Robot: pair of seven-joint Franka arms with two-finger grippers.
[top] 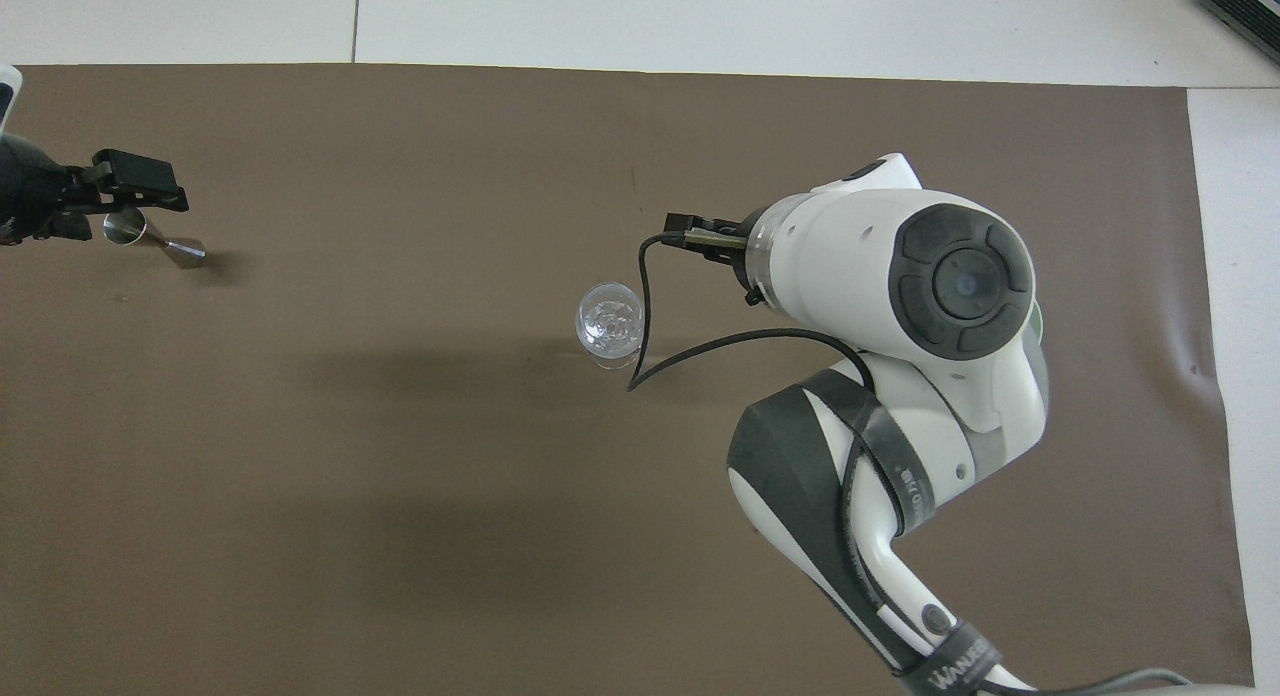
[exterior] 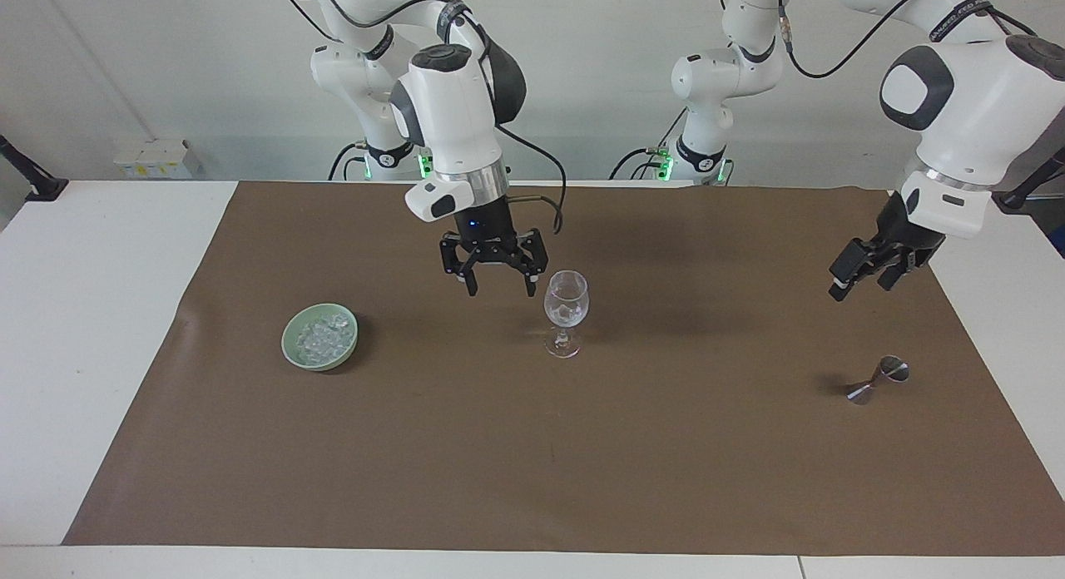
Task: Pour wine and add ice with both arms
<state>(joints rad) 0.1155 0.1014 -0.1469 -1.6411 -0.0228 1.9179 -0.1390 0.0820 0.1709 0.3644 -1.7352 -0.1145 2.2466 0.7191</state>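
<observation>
Many chunks: ice (exterior: 320,338) lies heaped in the bowl (exterior: 293,348), down and to the right arm's end from the right gripper (exterior: 497,287); a few pieces appear to sit in the glass (exterior: 566,311) too, though through the clear wall I cannot be sure.
Ice handling: light, hard, slick and irregular, probably quick to squirt out of a pinch; best taken across a chunk's broadest flat faces, one piece at a time, from the top of the heap.
Glass: thin, tall, likely easy to tip; just beside the right gripper, toward the left arm's end, not touched.
Right gripper: empty, jaws spread wide, pointing down at a tilt over bare mat between bowl and glass.
Right arm: wrist tilted, forearm angled down from its base; in the overhead view it covers the bowl.
Left gripper (exterior: 864,271): empty, jaws apart, raised and tilted, above the jigger (exterior: 878,380), which lies on its side on the table.
</observation>
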